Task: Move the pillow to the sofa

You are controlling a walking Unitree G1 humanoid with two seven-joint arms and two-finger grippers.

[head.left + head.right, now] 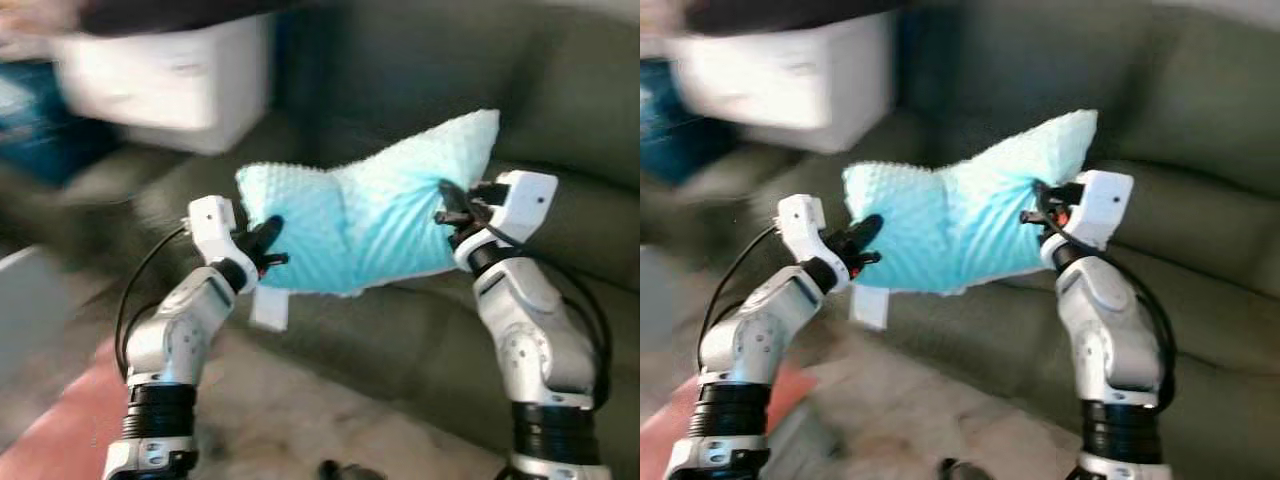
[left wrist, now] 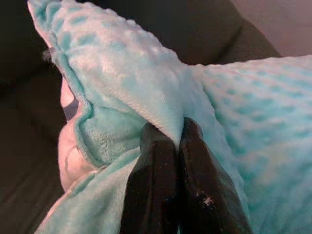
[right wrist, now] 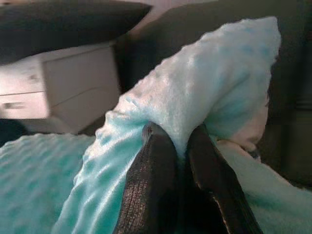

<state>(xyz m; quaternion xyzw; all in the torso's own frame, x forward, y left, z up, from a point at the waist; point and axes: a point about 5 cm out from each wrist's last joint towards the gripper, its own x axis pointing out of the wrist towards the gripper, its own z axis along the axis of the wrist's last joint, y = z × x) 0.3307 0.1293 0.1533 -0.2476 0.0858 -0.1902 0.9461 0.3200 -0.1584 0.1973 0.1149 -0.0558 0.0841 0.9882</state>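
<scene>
A turquoise dotted pillow [image 1: 370, 205] hangs in the air between my two arms, just above the front of the dark green sofa [image 1: 560, 110]. My left gripper [image 1: 268, 240] is shut on the pillow's left edge, its black fingers [image 2: 156, 170] pinching a fold of the fabric. At the pillow's right side my right gripper [image 1: 448, 210] is shut on another fold, fingers [image 3: 151, 185] pressed together around it. A white tag [image 1: 268, 308] dangles under the pillow's left corner.
The sofa's seat cushion [image 1: 400, 330] lies right below the pillow, its backrest behind. A white drawer unit [image 1: 170, 80] stands at the back left beside something blue [image 1: 40, 120]. Pale floor and a reddish rug [image 1: 60, 430] are near my left arm.
</scene>
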